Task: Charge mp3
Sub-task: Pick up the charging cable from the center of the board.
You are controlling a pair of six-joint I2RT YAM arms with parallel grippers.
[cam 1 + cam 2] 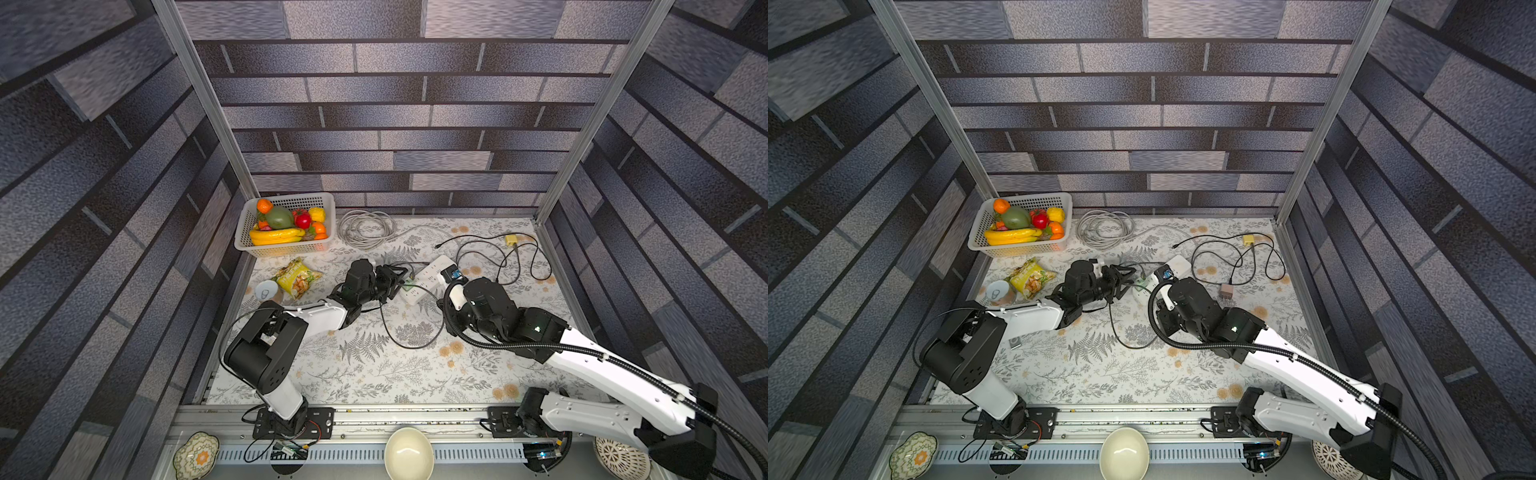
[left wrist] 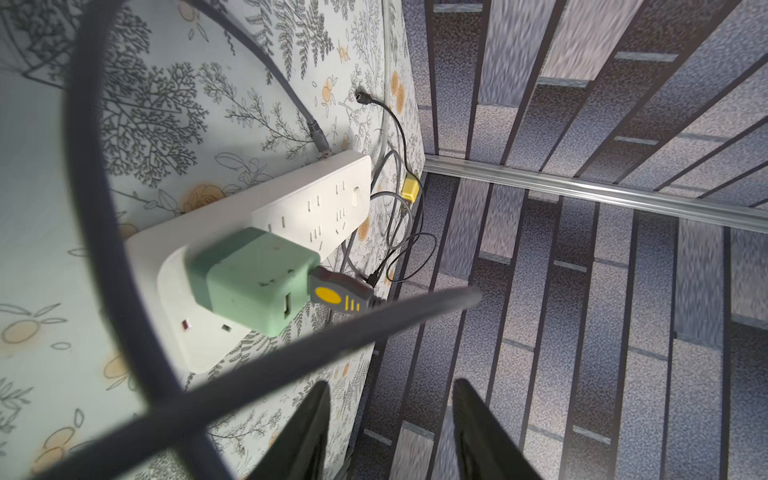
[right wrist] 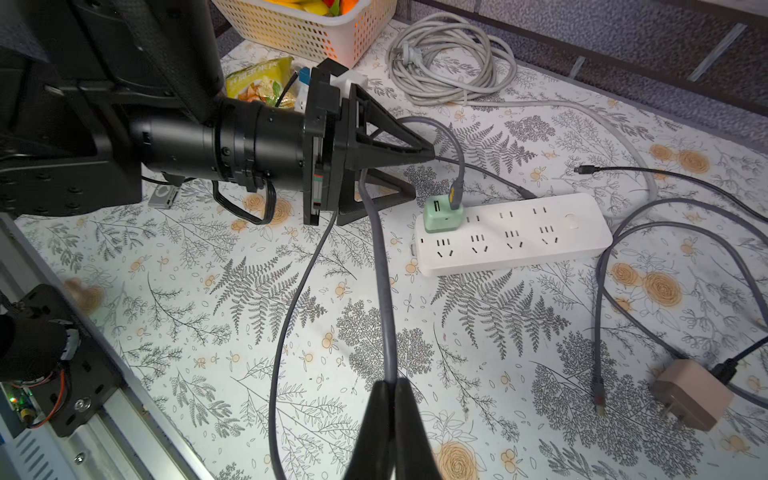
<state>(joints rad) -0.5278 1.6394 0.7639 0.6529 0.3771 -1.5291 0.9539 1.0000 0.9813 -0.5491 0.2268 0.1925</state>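
The right gripper [image 3: 390, 384] is clamped on the grey cable [image 3: 380, 270], which is fed by the green charger [image 3: 440, 216] in the power strip [image 3: 573, 245]. The left gripper [image 3: 424, 174] is seen with its 2 jaws apart around the same cable. The mp3 [image 1: 1016, 343] is found well apart from the power strip, under the left forearm, so the left arm is judged nearer.

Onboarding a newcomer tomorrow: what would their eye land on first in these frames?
The bright fruit basket in the table's far left corner stands out most against the grey walls. Mid-table, a mint-green charger sits plugged into one end of the white power strip. Near the strip, the right tool is shut on a grey cable.
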